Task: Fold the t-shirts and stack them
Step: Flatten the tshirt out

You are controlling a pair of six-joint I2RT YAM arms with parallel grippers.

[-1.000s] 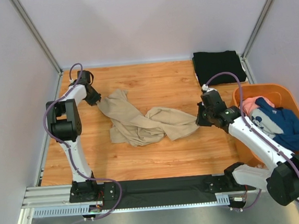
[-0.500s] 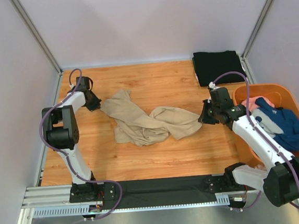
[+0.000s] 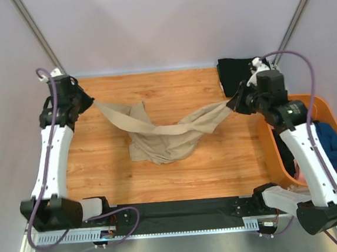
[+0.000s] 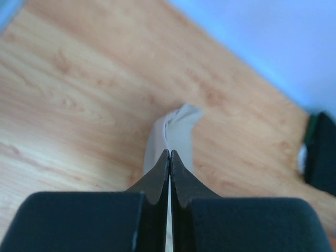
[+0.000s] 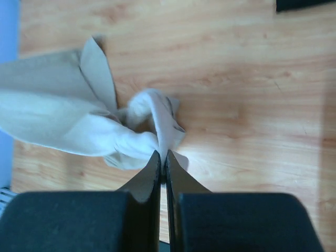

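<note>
Two hands are clenched on the tan t-shirt (image 3: 161, 139): my left hand (image 3: 91, 101) grasps one end, my right hand (image 3: 234, 103) the other. Its long axis runs left to right between them, the middle sagging onto the counter (image 3: 171, 90), so I judge the next pull goes outward

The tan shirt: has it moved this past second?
Yes. The tan shirt is stretched out: the left gripper drew one end toward the far-left corner, the right gripper drew the other toward the black shirt.
</note>
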